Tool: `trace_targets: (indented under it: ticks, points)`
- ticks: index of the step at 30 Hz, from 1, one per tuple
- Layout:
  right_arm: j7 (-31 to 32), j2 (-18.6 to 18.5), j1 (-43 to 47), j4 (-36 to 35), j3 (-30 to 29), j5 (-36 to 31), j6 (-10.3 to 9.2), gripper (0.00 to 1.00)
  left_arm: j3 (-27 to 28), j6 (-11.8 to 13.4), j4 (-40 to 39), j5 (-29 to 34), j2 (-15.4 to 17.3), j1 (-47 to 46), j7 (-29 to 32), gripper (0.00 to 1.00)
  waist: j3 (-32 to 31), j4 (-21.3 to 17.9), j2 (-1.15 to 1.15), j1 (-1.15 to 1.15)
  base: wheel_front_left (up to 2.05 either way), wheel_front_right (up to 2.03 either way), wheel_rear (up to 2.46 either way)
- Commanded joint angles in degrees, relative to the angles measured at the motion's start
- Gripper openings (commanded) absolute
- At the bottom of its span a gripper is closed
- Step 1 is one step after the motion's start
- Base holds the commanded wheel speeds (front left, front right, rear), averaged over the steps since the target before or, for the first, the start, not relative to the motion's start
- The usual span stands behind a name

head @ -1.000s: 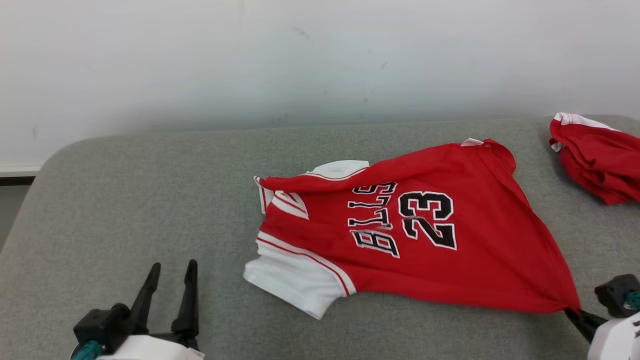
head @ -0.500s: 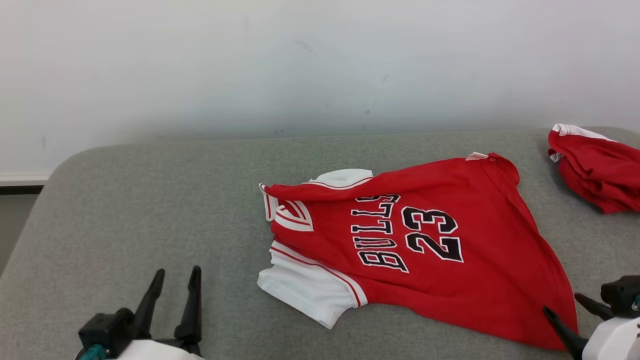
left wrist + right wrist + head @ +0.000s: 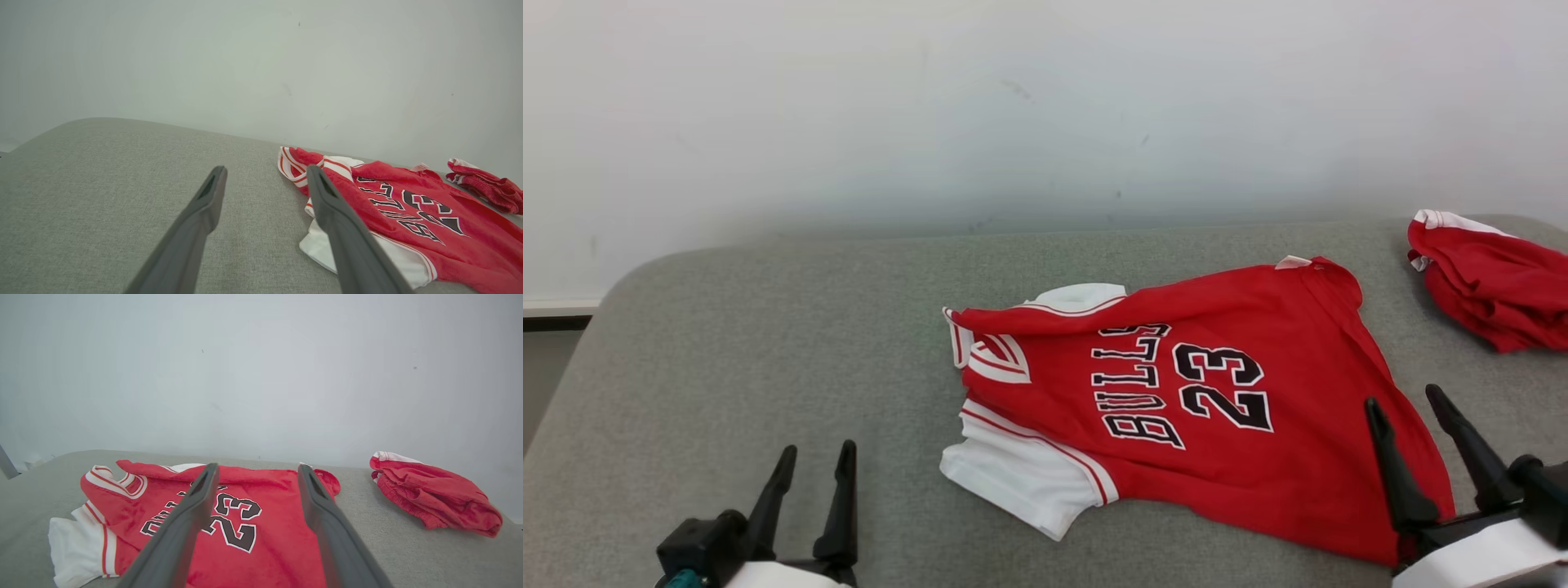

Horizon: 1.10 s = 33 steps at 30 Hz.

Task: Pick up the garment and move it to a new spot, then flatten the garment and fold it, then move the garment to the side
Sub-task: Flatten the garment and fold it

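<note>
Two grippers are seen with jaws parted and nothing held. The left gripper (image 3: pixel 818 449) is poised over bare bench (image 3: pixel 727 343), and the right gripper (image 3: pixel 1403 398) is poised above the near hem corner of the garment (image 3: pixel 1217 457). The garment, a red jersey, is spread just ahead of and beneath the right gripper, and ahead and well off to the right of the left gripper. A second red bundle (image 3: pixel 1486 286) is seen farther ahead and to the right of the right gripper. Flattening is judged to be the step in hand. It is best done if the hem corner below the right gripper is pinched low and the white sleeve (image 3: pixel 1021 482) nearest the left gripper is taken by that gripper. The cloth is then drawn taut between them, so that the tucked far sleeve and the folded collar are eased out. The fabric should be kept close to the bench, and the bundle should be avoided.
</note>
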Motion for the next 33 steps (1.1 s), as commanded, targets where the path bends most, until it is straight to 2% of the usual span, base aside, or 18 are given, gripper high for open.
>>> trace_targets:
  ticks: [1,3,7,18,23,28,33]
  points:
    - [-3.4,3.1,0.6,1.7,-1.1,-1.7,-0.13,1.00,0.0,0.1,-0.4,0.5,-0.2,0.0,0.0,1.00,0.2,-0.3,0.00,0.00,0.00,0.00,0.00]
    - [-6.0,6.1,0.5,3.4,-1.3,-1.9,-0.13,1.00,-0.2,0.1,-0.3,0.6,-0.3,0.0,0.0,1.00,0.4,-0.4,0.00,0.00,0.00,0.00,0.00]
    - [-9.0,8.4,-0.2,6.3,-0.4,-3.5,-0.13,1.00,-0.6,0.1,-0.4,0.4,-0.4,-0.3,0.0,1.00,0.7,-0.8,0.00,0.00,0.00,0.00,0.00]
    - [-10.4,7.9,-2.7,9.6,0.6,-3.8,-0.13,1.00,-5.5,0.1,2.6,0.5,2.4,-3.4,1.8,1.00,1.5,-2.9,0.00,0.00,0.00,0.00,0.00]
    - [-10.7,8.2,-3.4,10.6,1.6,-3.4,-0.13,1.00,-9.1,0.1,7.3,-2.3,4.9,-6.9,10.7,1.00,2.4,-4.8,0.00,0.00,0.00,0.00,0.00]
    - [-11.1,8.4,-4.2,11.5,2.1,-3.4,-0.13,1.00,-13.5,0.1,11.1,-5.0,9.2,-9.7,18.1,1.00,3.8,-7.1,0.00,0.00,0.00,0.00,0.00]
    - [-11.6,8.7,-5.0,12.4,2.3,-3.0,-0.13,1.00,-17.4,0.1,13.8,-8.3,12.5,-12.0,20.4,1.00,4.9,-9.0,0.00,0.00,0.00,0.00,0.00]
